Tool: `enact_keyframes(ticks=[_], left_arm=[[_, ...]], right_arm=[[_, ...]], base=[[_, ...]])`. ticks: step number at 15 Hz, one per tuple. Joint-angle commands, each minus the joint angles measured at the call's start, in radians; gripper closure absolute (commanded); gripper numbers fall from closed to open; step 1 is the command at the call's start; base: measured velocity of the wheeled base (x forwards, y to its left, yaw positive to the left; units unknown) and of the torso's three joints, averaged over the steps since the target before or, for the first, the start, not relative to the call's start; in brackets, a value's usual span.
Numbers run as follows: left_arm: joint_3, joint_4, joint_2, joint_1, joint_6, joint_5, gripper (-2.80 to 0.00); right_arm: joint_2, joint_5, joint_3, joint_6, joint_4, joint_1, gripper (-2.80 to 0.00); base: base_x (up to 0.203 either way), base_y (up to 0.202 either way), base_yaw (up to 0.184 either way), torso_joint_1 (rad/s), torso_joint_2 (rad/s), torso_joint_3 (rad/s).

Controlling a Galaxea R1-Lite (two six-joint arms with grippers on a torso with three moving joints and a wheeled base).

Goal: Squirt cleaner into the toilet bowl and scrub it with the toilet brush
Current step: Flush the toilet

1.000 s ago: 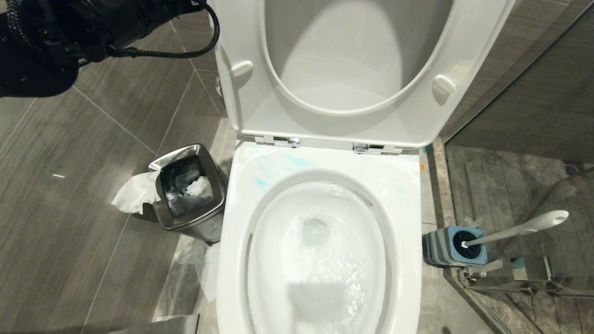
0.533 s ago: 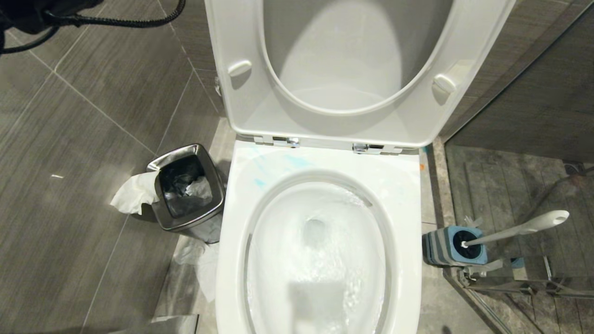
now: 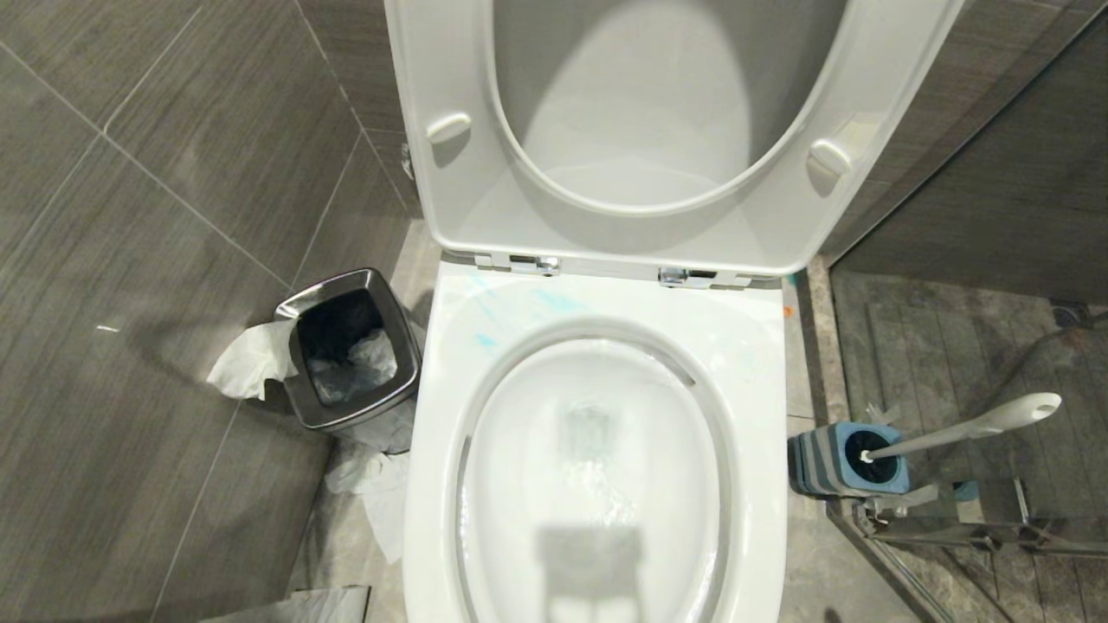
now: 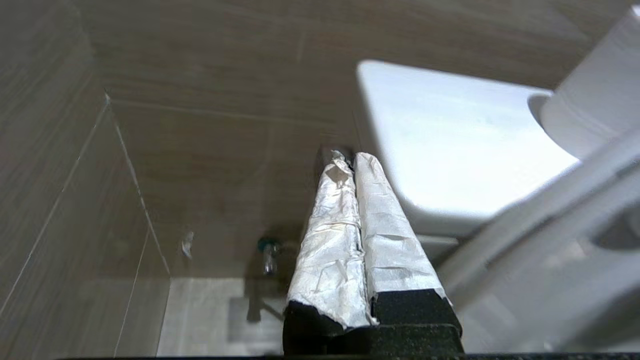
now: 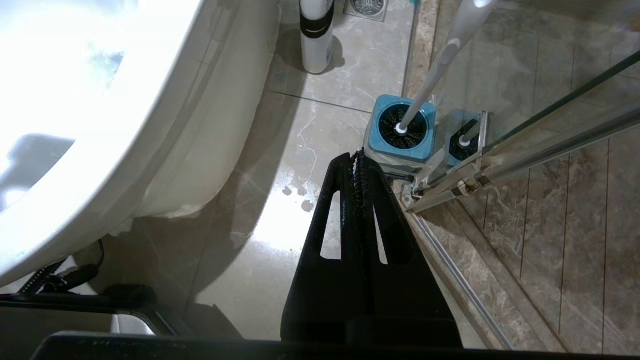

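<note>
The white toilet bowl [image 3: 753,363] stands in the middle of the head view with its seat and lid raised. Water ripples low in the basin. Pale turquoise smears of cleaner [image 3: 554,301] streak the back of the rim. To the right, the toilet brush [image 3: 961,430] stands in its blue-and-grey holder [image 3: 822,459], its handle leaning right. Neither arm shows in the head view. My left gripper [image 4: 348,159], its fingers wrapped in silvery tape, is shut and empty beside the tank [image 4: 450,140]. My right gripper [image 5: 354,156] is shut and empty above the floor, just short of the toilet brush [image 5: 434,70].
A square steel waste bin [image 3: 351,355] with tissue hanging over its edge stands left of the bowl, and more tissue lies on the floor. A white bottle [image 5: 316,35] stands behind the holder. A glass shower door [image 5: 550,130] and its track run right of the holder.
The left arm has lifted out of the head view's upper left corner. The swirling water in the bowl has calmed to ripples.
</note>
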Motion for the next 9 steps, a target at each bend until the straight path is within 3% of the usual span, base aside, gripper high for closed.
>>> enact_keyframes(ticks=[1,5,9], left_arm=[[-0.001,0.123,-0.081,-0.004,-0.001,-0.003,0.0],[0.002,0.309,-0.148,-0.015,-0.025,-0.071,0.0],[0.015,0.42,-0.167,-0.136,-0.064,-0.125,0.0]], right_arm=[[0.001,0.0,0.0,-0.001,0.0,0.0,0.0],[0.001,0.0,0.0,-0.001,0.0,0.001,0.0],[0.001,0.0,0.0,-0.001,0.0,0.001,0.0]], base=[[0.0,0.0,0.0,0.0,0.0,0.0],[0.0,0.0,0.0,0.0,0.0,0.0],[0.0,0.0,0.0,0.0,0.0,0.0]])
